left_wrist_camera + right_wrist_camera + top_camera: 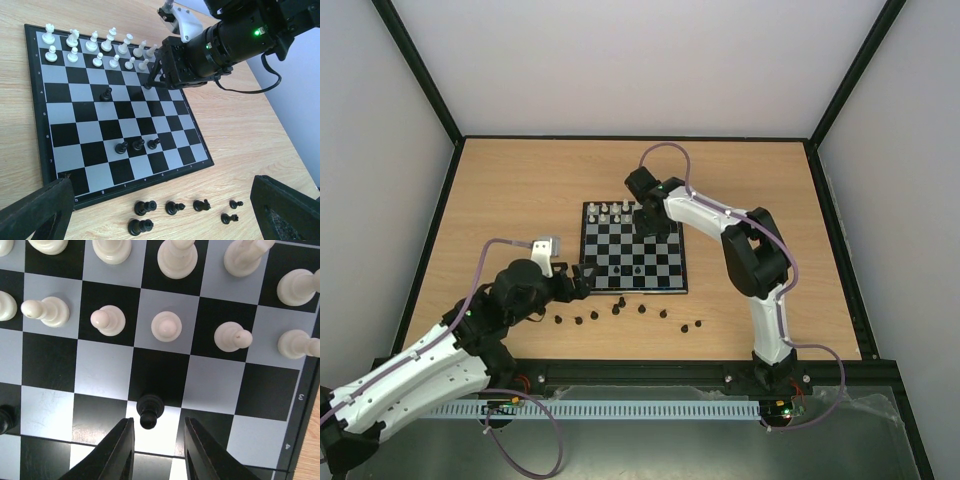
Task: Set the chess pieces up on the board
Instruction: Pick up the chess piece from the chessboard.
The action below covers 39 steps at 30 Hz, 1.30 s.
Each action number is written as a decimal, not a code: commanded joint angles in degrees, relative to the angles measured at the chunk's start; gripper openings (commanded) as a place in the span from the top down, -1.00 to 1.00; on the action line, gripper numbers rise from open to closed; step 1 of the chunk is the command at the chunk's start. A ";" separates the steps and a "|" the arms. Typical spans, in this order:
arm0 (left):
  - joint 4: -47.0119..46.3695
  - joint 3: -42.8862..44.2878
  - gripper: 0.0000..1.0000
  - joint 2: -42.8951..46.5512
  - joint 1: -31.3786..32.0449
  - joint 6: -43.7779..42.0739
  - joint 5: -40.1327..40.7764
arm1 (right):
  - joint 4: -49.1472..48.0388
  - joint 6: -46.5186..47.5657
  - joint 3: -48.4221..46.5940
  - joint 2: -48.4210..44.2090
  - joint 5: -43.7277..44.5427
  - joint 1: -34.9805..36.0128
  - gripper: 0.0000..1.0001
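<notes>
Wooden counter (520, 190). Chessboard (90, 130) flat near centre of it. Right gripper (160, 427) low over far-right part of board, just short of white pawn row; jaws narrow, black pawn (150, 410) upright at tips, contact not clear. Left gripper (160, 200) above near-left board edge; jaws wide. White pieces (107, 42) upright in two far rows. Three black pawns (137, 145) clustered near front of board, one more (106, 94) mid-board. Loose black pieces (172, 207) upright on counter beside near edge.
</notes>
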<state>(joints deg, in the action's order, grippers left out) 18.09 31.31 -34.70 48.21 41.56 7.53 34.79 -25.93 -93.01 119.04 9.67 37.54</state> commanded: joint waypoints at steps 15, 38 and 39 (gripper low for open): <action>-0.27 -0.94 -0.99 0.38 -0.14 -0.55 1.02 | 2.85 0.87 -4.90 4.42 -0.51 0.17 0.63; -0.79 -1.75 -0.99 0.52 -0.14 -0.03 0.82 | 3.43 1.26 -3.83 2.12 -0.44 0.08 0.97; -0.67 -1.65 -0.99 0.40 -0.17 -0.07 0.92 | 3.35 1.24 -3.57 1.68 -0.44 0.08 0.97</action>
<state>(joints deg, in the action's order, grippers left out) 18.24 30.61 -34.26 48.21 41.54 7.94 34.87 -24.86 -96.92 123.31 9.30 37.52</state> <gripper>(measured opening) 0.994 0.047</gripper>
